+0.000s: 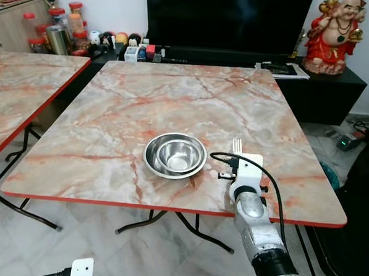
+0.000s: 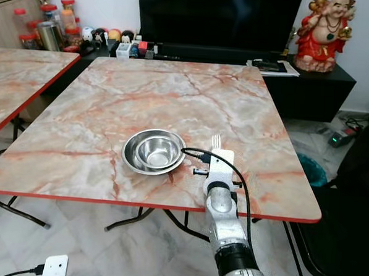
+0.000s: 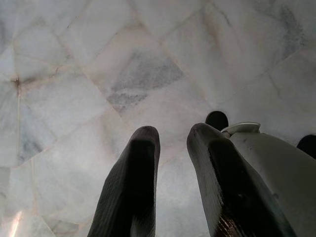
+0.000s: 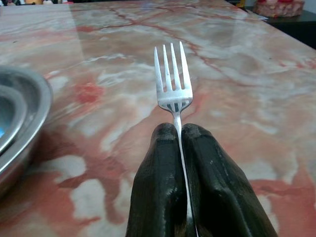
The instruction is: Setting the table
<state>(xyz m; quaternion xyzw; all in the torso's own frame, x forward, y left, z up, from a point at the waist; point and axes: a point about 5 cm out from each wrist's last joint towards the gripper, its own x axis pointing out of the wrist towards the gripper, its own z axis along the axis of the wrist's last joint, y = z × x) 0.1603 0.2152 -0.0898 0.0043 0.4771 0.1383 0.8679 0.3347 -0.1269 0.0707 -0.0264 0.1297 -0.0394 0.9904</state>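
The right gripper (image 4: pixel 180 136) pinches a fork (image 4: pixel 172 79) by its handle above the marble table (image 1: pixel 111 128), just right of 2 nested steel bowls (image 1: pixel 175 155). Its long axis runs away from the robot, tines pointing toward the television (image 1: pixel 228 20). The left gripper (image 3: pixel 170 143) hangs over floor tiles (image 3: pixel 98 74), fingers slightly parted, holding nothing.

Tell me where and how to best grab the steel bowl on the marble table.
Grip the bowl by its rim on the near-right side, coming down from above with one finger inside and one outside. It sits upright and open, a smaller bowl nested inside, too wide to span. The right claw, holding the fork, is nearest; the left claw hangs idle.
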